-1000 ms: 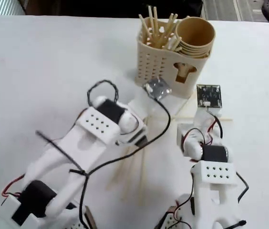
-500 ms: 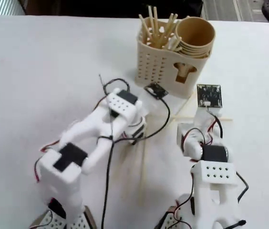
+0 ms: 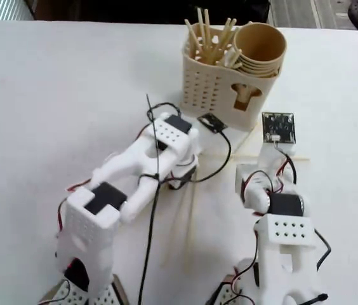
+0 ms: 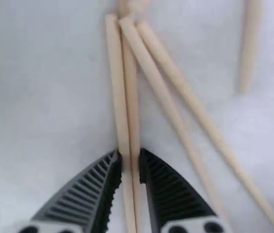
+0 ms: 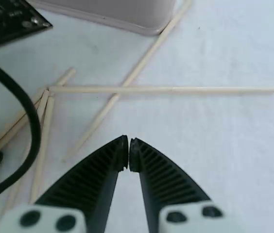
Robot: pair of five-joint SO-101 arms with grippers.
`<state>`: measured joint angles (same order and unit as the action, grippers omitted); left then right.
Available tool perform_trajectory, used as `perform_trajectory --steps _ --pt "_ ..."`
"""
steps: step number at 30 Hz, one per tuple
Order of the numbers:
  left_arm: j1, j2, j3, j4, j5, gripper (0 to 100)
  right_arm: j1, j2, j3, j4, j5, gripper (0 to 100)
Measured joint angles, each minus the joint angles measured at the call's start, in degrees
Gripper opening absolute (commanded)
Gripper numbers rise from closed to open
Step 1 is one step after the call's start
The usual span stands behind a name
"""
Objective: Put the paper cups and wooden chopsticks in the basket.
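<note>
Seen from above, a cream perforated basket (image 3: pixel 220 82) stands at the upper centre-right of a white table (image 3: pixel 52 82). It already holds a stack of paper cups (image 3: pixel 259 44) on its right side and a bunch of upright sticks (image 3: pixel 207 35) on its left. More loose chopsticks (image 3: pixel 182 219) lie flat in the lower centre, between the two white arms. The left gripper (image 4: pixel 129 167) is down among them, its black ribbed jaws pinched onto one gripped chopstick (image 4: pixel 131 126), with a second lying touching it alongside. The right gripper (image 5: pixel 128 153) hangs just above the table, jaws closed on nothing. The sticks look light, stiff, thin and smooth, so they are likely to roll or pivot. A hold near the middle should balance best. The tabletop is plain and matte, with a dark strip of room beyond its far edge.
</note>
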<state>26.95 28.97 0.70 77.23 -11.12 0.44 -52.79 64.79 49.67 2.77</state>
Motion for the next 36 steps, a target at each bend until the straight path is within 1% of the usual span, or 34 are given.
perform_trajectory --steps 5,10,14,18,23,26,29,33,36 --pt "-0.7 -4.0 -0.7 3.8 0.0 2 0.0 0.0 0.0 0.0 0.0 1.8" --pt "-2.1 -14.6 -0.7 7.4 -0.2 2 -0.1 0.0 0.0 0.0 0.0 1.8" --pt "-4.7 -22.6 -1.1 9.1 -2.8 2 -0.1 0.0 0.0 0.0 0.0 1.8" --pt "-6.9 -28.4 -9.1 11.9 -3.7 2 -0.1 0.0 0.0 0.0 0.0 1.8" --pt "-7.6 -30.0 -27.3 13.0 -3.7 2 -0.1 0.0 0.0 0.0 0.0 1.8" --pt "-7.5 -28.7 -38.6 10.6 -3.8 2 -0.1 0.0 0.0 0.0 0.0 1.8" --pt "-7.6 -25.1 -48.4 6.3 -3.9 2 -0.1 0.0 0.0 0.0 0.0 1.8" --pt "-7.5 -19.3 -58.3 -1.8 -3.9 2 -0.1 0.0 0.0 -0.5 0.0 1.8" --pt "-6.9 -15.2 -63.4 -9.5 -3.9 2 -0.1 0.0 0.0 -0.5 0.0 1.8"
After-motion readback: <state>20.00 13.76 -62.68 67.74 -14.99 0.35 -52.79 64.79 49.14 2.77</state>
